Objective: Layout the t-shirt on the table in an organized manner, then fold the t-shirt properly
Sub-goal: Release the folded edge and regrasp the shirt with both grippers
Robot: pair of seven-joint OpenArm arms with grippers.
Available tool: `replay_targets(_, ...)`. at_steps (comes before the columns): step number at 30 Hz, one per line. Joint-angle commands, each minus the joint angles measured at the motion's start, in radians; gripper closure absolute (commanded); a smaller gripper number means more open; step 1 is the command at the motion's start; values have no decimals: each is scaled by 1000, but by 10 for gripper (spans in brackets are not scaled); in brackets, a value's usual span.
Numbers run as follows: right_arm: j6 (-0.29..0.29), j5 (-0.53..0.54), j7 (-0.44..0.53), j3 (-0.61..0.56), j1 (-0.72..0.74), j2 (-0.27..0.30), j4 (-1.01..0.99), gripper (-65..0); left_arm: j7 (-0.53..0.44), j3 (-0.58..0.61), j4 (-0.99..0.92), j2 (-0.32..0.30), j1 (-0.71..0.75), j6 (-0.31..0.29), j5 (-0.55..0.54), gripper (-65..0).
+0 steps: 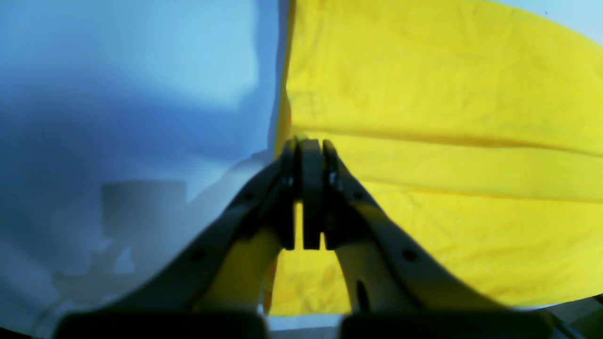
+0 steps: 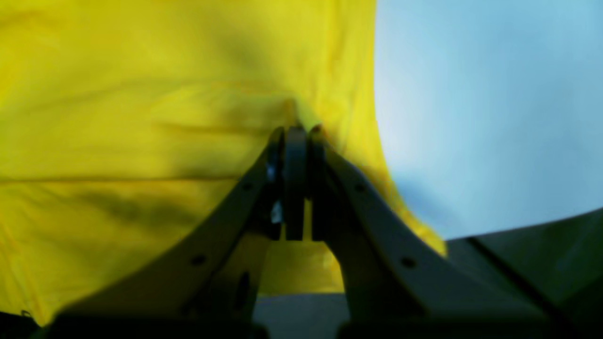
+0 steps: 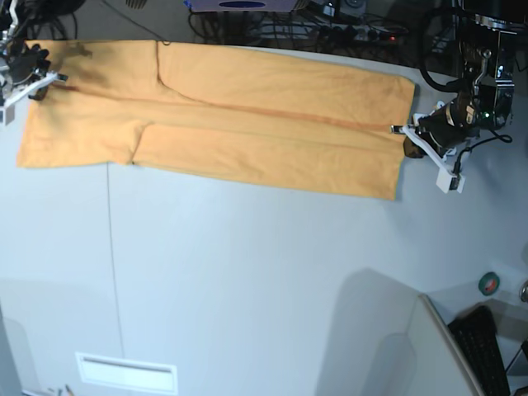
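The orange t-shirt [image 3: 247,115] lies folded into a long band across the far part of the white table [image 3: 264,272]. It shows yellow in both wrist views, t-shirt [image 1: 447,141] and t-shirt [image 2: 118,117]. My left gripper [image 3: 404,132] is at the band's right end in the base view; up close the left gripper [image 1: 308,141] is shut on the cloth's edge. At the band's left end my right gripper [image 3: 58,78] holds the cloth too, and the right gripper [image 2: 294,129] has its jaws pinched on a fold. No lettering or tag shows.
A thin dark seam [image 3: 111,247] runs down the table's left side. A keyboard [image 3: 483,346] and a small green roll [image 3: 490,283] sit at the lower right beside a raised white panel [image 3: 396,346]. Cables and equipment [image 3: 330,21] line the far edge.
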Motion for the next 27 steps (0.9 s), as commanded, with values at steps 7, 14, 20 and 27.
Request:
replay_targets(7, -1, 5, 19, 13, 4, 16, 1, 0, -15, -5, 17, -17, 31, -1, -2, 0)
replay_targets(14, -3, 5, 16, 15, 6, 16, 9, 0, -5, -10, 26, -18, 47, -1, -5, 0)
replay_targets(20, -3, 5, 16, 47, 1, 14, 70, -326, 58, -68, 30, -14, 37, -1, -8, -280)
replay_targets(27, 0, 6, 16, 154, -24, -56, 262, -327, 61, -174, 189, -10, 60, -1, -9, -423)
